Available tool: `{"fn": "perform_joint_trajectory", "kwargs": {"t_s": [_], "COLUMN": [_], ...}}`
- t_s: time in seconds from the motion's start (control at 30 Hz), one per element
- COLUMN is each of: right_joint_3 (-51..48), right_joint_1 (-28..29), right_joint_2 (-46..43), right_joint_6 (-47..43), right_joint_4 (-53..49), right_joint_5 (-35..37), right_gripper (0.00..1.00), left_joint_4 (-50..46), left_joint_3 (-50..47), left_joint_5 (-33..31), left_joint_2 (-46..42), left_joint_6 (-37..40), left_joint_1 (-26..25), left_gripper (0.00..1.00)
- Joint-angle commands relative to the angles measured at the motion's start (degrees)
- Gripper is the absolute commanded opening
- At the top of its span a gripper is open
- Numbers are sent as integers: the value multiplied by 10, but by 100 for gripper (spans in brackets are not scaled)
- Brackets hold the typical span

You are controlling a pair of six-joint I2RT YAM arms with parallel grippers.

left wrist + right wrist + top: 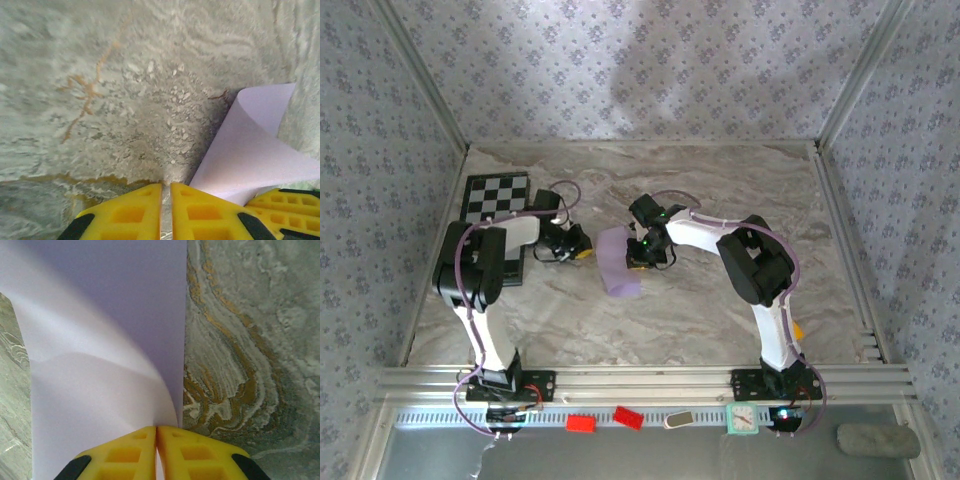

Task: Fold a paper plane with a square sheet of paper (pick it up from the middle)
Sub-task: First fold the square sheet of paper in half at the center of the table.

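The square sheet of paper (617,264) is pale lilac and lies mid-table, curled over on itself. My right gripper (642,256) is at its right edge. In the right wrist view its yellow fingers (130,452) are slightly open at the sheet (100,340), which bends up and over in front of them. My left gripper (576,250) is just left of the sheet, low over the marble table. Its fingers (125,212) are slightly open with bare table showing in the thin slit between them. From the left wrist the sheet (255,145) rises at the right. A paper plane is out of view.
A black-and-white checkerboard (498,195) lies at the back left, partly under the left arm. Red blocks (582,422) and a small teal clock (742,418) sit on the front rail. Patterned walls and metal frame posts close in the table (720,180) on three sides.
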Motion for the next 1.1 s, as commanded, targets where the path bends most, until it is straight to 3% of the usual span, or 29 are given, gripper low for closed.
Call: {"fn": "perform_joint_trajectory", "kwargs": {"t_s": [0.0,0.23,0.5,0.8,1.07], "right_joint_3": [-40,-39,-39,-41,-41], "right_joint_1": [-7,-6,-5,-7,-9], "right_joint_2": [56,62,61,62,65], "right_joint_6": [-11,-8,-11,-14,-14], "right_joint_4": [-102,-98,-99,-100,-100], "right_joint_5": [74,73,76,79,80], "right_gripper": [14,14,14,14,14], "left_joint_4": [40,120,86,78,79], "left_joint_3": [-10,-33,25,38,72], "left_joint_5": [20,60,27,-22,-26], "left_joint_2": [-46,-34,35,72,101], "left_joint_6": [-6,-39,-23,6,21], "left_joint_1": [-9,-41,-54,-21,20], "left_gripper": [13,14,14,13,13]}}
